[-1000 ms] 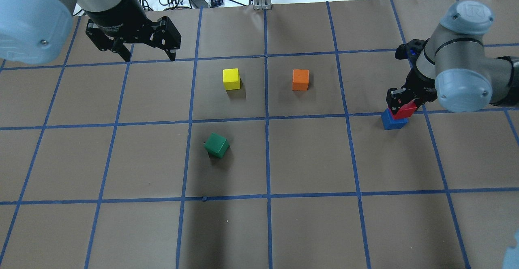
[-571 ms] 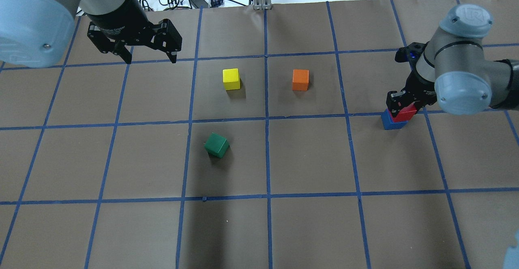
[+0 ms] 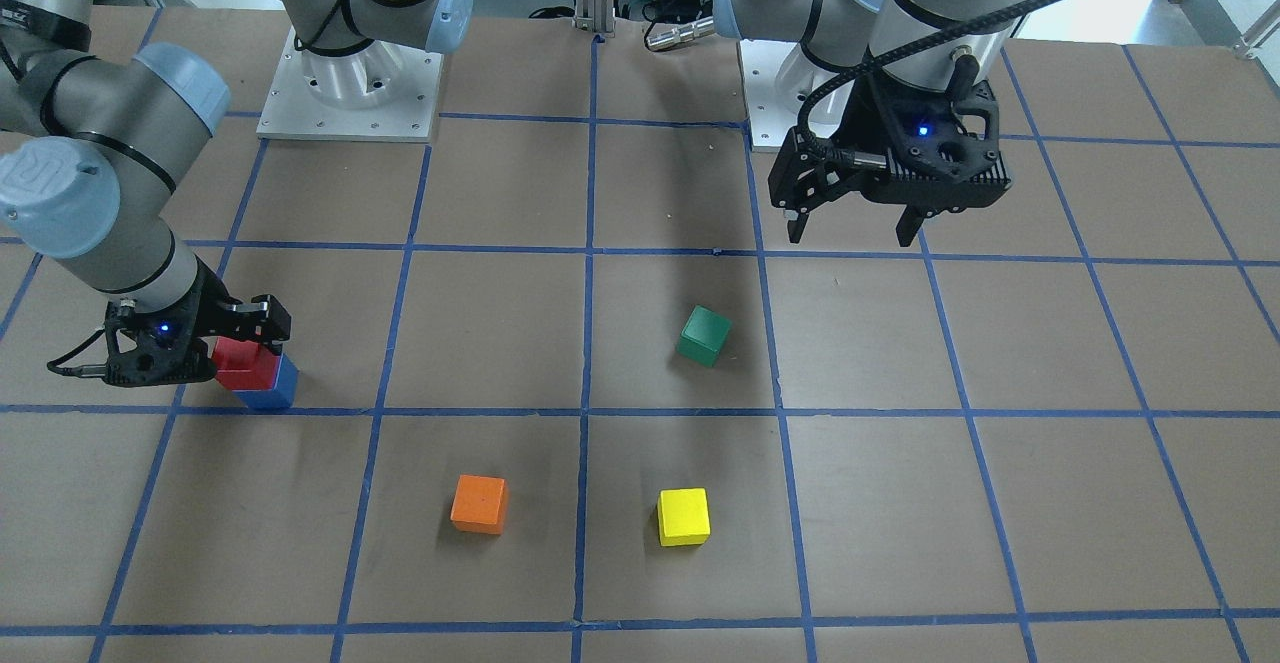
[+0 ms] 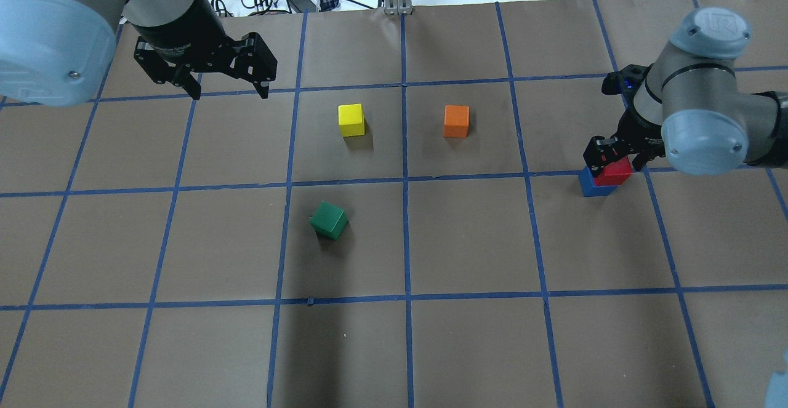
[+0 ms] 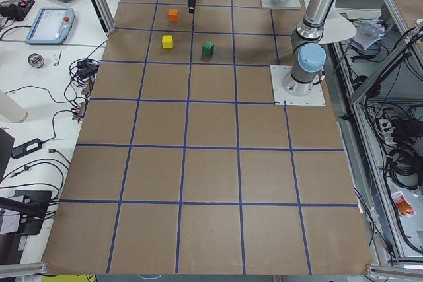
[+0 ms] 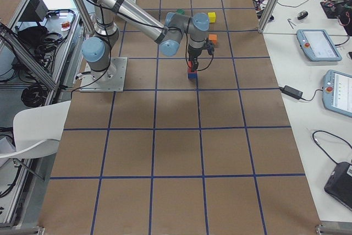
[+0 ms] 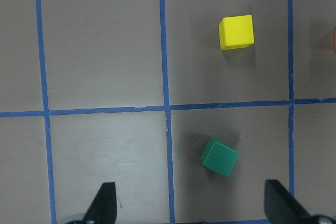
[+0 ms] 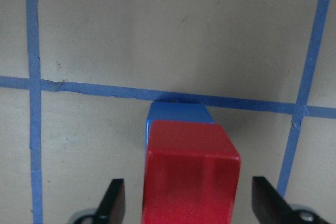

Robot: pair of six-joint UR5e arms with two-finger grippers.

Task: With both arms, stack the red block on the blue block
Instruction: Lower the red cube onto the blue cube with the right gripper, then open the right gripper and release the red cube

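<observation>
1. The red block [image 8: 191,171] sits on top of the blue block [image 8: 178,113], on the right side of the table [image 4: 468,346] as the robot faces it. The blue block's far edge touches a blue tape line [image 8: 79,88].
2. The right gripper [image 4: 609,157] is low over this stack. Its fingers [image 8: 113,203] stand spread on either side of the red block, with a small gap showing on each side, so it grips nothing.
3. The left gripper [image 4: 229,94] hangs above the far left of the table with its jaws wide apart and nothing between them.
4. The yellow block [image 4: 351,119] and the orange block [image 4: 456,120] lie side by side but apart near the middle of the table, each in its own grid square.
5. The green block [image 4: 329,220] lies nearer the robot than the yellow one and is turned at an angle to the tape grid.
</observation>
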